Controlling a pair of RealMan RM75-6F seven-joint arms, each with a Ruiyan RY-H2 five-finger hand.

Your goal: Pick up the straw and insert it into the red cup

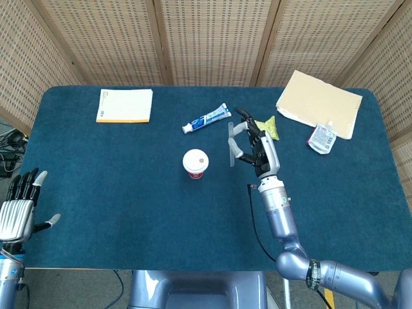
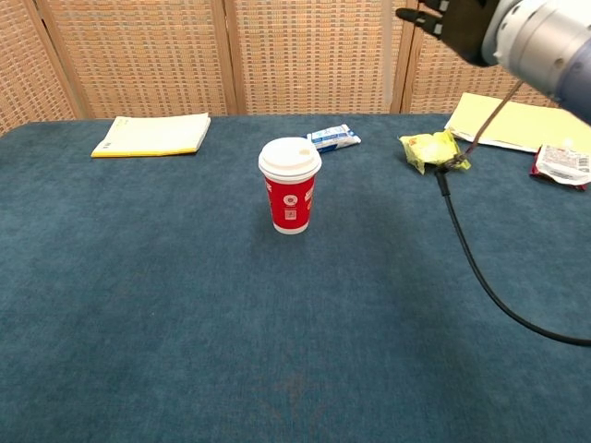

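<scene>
At the far left, the robot's left hand (image 1: 18, 215) idles off the table edge, fingers spread and holding nothing, out of the way. The red paper cup with its white lid (image 1: 195, 163) stands upright mid-table, the lid's small hole facing up to receive a straw. Just right of it, raised above the cloth, the right hand (image 1: 255, 150) pinches the pale translucent straw (image 1: 230, 149), apparently near vertical, ready to carry over the lid.
</scene>
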